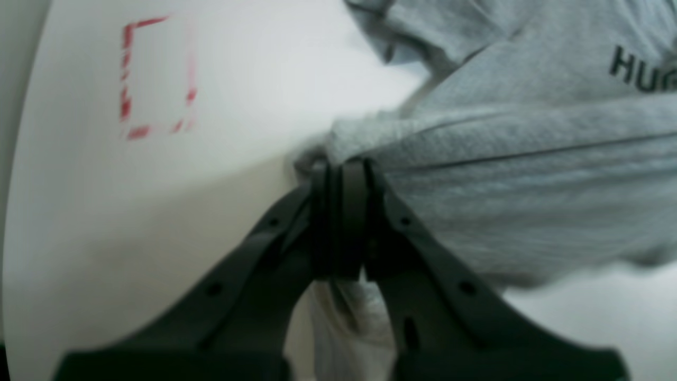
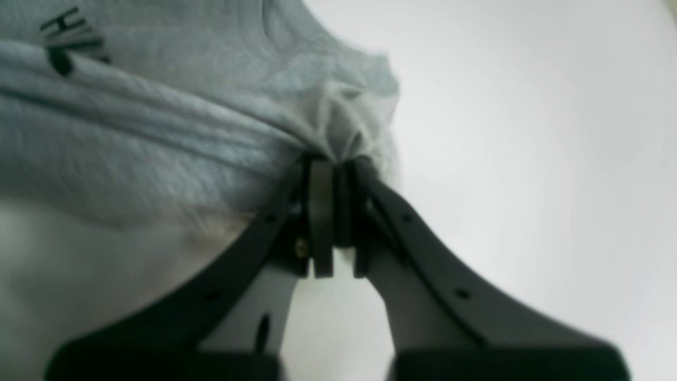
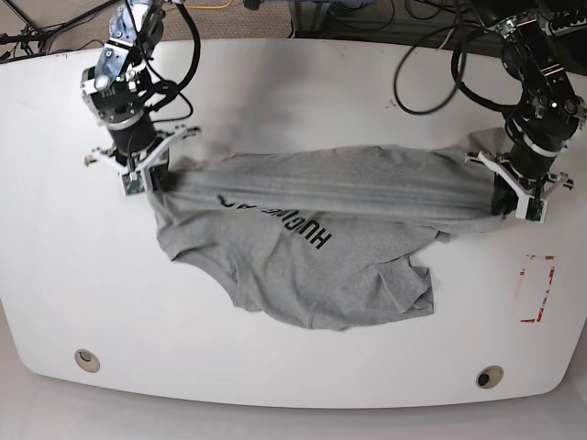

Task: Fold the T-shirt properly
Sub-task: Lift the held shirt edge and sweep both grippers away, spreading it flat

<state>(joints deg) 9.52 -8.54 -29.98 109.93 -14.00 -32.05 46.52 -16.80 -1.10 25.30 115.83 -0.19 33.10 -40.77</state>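
Two arms over one white surface (image 3: pixel 101 302), and our grey T-shirt (image 3: pixel 321 266) lies across it, edge stretched between left end effector (image 3: pixel 515 197) and right end effector (image 3: pixel 156 174), both clamped on cloth. Looks like mid-fold; next we'd lay that edge flat, evenly.

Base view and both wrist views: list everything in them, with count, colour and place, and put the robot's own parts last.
T-shirt: one, grey with black lettering, across the middle of the table, its upper part in the base view stretched between the grippers
Table: one, white, under the T-shirt
Red marking: one broken rectangular outline, on the table at the base view's right
Round holes or fittings: two, dark with tan, near the table's two lower corners in the base view
Cables: several, black, along the arms and the base view's top edge
Left gripper: one, black, shut on the T-shirt
Right gripper: one, black, shut on the T-shirt
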